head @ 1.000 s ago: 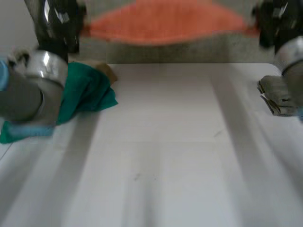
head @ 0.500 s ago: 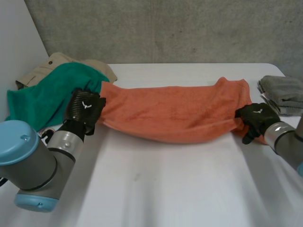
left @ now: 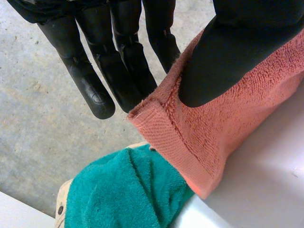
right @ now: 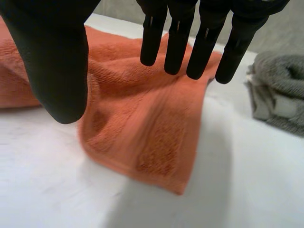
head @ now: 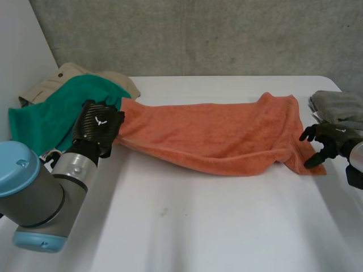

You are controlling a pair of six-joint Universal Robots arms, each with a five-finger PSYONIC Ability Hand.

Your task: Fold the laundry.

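An orange towel (head: 215, 136) lies stretched across the back of the white table (head: 187, 226), bunched lengthwise. My left hand (head: 97, 127) is at its left end; in the left wrist view the thumb (left: 237, 47) and straight fingers (left: 118, 52) pinch the towel's hemmed corner (left: 161, 128). My right hand (head: 332, 139) hovers just off the towel's right corner, fingers spread. In the right wrist view those fingers (right: 190, 42) are straight and apart from the thumb, with the towel corner (right: 142, 123) lying flat on the table beneath them.
A green towel (head: 51, 113) is heaped on a beige garment (head: 68, 76) at the back left, right behind my left hand. A folded grey towel (head: 340, 107) sits at the back right, close to my right hand. A concrete wall stands behind the table.
The orange towel, held up in the air a second ago, has come down onto the table. My right hand has let go of its right corner and drawn back to the right.
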